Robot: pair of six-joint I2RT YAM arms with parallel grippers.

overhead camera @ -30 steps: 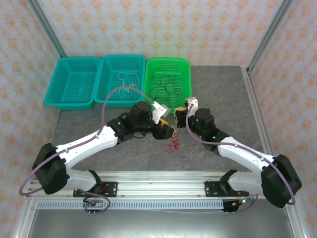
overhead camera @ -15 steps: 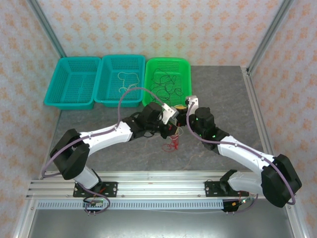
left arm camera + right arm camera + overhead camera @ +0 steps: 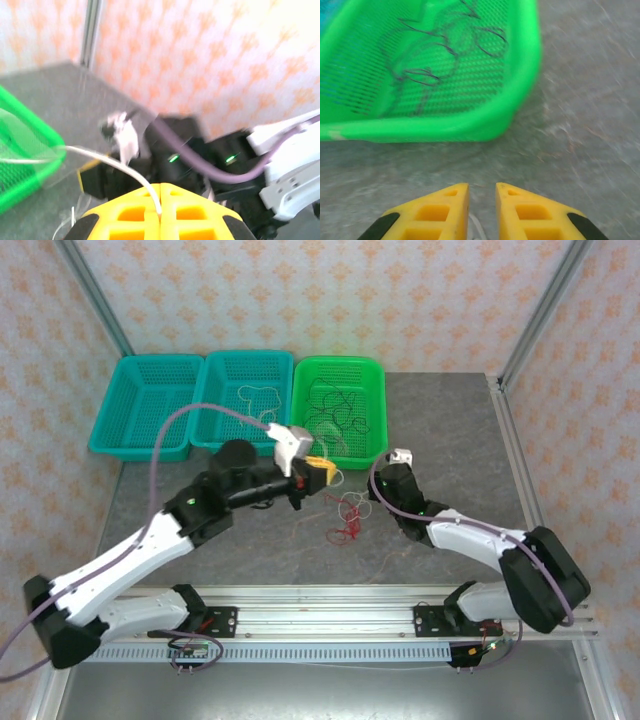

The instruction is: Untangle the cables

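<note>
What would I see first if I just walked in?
The bright green basket at the back of the table, with dark cables curled inside. Then the left hand, shut on a thin white cable, and a red cable lying loose between the arms.

Three baskets (image 3: 150,358), two arms (image 3: 150,540), several cables (image 3: 345,525).
</note>
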